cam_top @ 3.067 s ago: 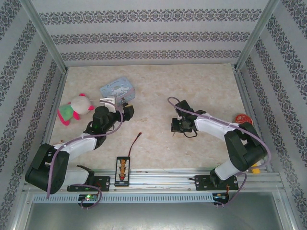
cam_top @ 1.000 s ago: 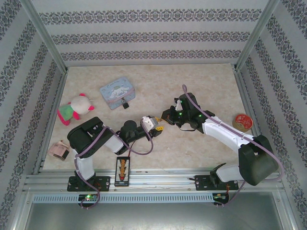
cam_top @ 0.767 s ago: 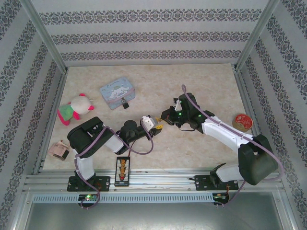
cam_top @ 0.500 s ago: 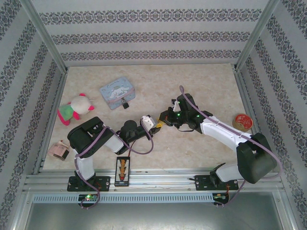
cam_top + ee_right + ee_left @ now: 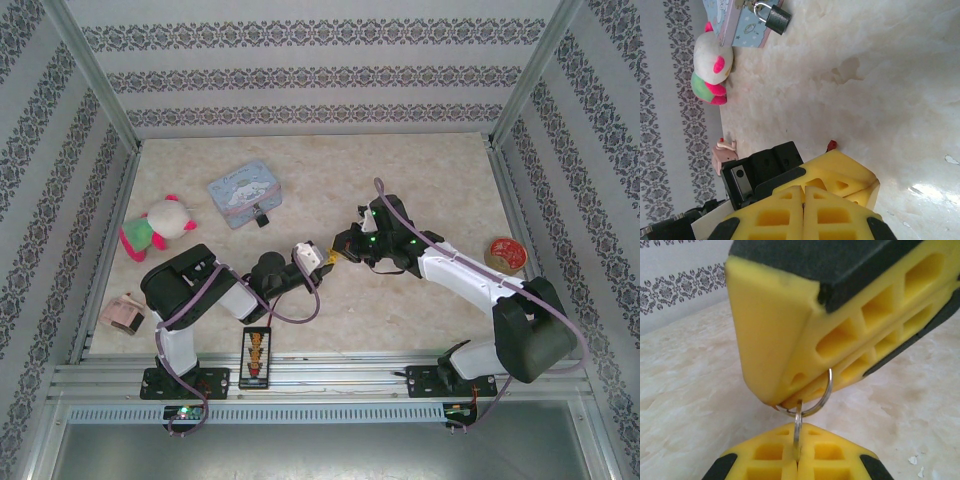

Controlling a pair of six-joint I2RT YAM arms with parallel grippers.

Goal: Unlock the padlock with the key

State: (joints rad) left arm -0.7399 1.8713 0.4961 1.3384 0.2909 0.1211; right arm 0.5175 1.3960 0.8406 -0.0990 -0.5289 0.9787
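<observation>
The two grippers meet tip to tip above the table's middle. My left gripper [image 5: 327, 262] [image 5: 797, 454] is shut on the key [image 5: 797, 426], a thin silvery blade seen edge-on between its yellow fingertips. The key hangs from a wire key ring [image 5: 826, 389], and that ring is pinched in the right gripper's yellow fingers [image 5: 785, 340]. My right gripper [image 5: 346, 251] [image 5: 803, 193] is shut, with the left gripper's fingers [image 5: 842, 170] just beyond it. The dark padlock [image 5: 776, 19] [image 5: 263, 217] hangs on the front of the light-blue tin [image 5: 243, 192], well left of both grippers.
A white, pink and green plush toy [image 5: 160, 225] lies at the left, and a small pink toy [image 5: 123, 313] sits by the left rail. A red round disc [image 5: 504, 252] is at the right edge. A black strip with orange marks [image 5: 256, 356] lies at the front rail.
My left gripper has closed onto the key over the last second. The right arm edged slightly left towards it, still holding the ring.
</observation>
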